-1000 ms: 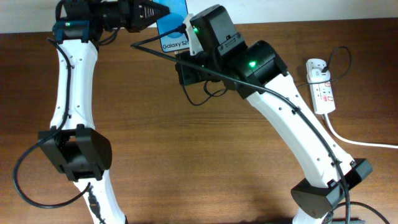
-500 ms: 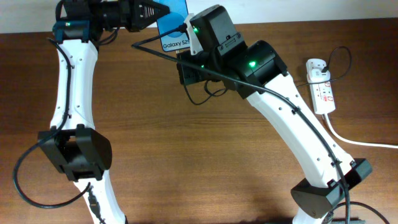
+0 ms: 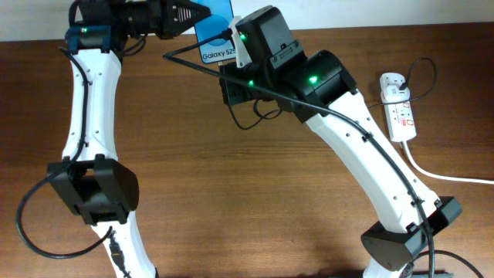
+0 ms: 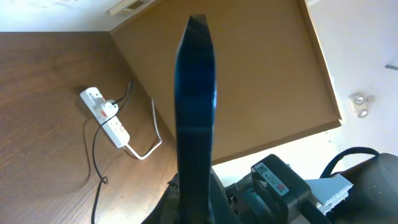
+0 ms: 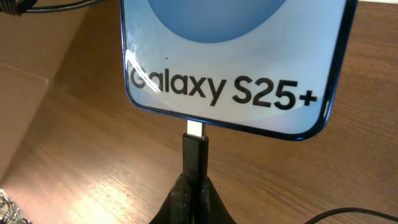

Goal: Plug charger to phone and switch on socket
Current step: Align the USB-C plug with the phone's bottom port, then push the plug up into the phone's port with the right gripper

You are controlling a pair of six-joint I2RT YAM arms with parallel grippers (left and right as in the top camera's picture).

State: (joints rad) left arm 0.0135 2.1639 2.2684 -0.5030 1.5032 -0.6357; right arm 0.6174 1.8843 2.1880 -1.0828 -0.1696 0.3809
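The phone (image 3: 217, 38), blue screen with black "Galaxy S25+" text, is held up at the table's far edge by my left gripper (image 3: 202, 14), which is shut on it. It shows edge-on in the left wrist view (image 4: 195, 112) and face-on in the right wrist view (image 5: 236, 62). My right gripper (image 5: 194, 186) is shut on the charger's black plug (image 5: 195, 155). Its metal tip touches the phone's bottom edge at the port. The thin black charger cable (image 3: 255, 120) loops under the right arm. The white socket strip (image 3: 398, 108) lies at the right, a plug in it; it also shows in the left wrist view (image 4: 107, 117).
A thick white cord (image 3: 448, 176) runs from the socket off the right edge. A thin black cable (image 4: 96, 155) trails from the socket across the brown wooden table (image 3: 231, 201). The wall stands just behind the phone.
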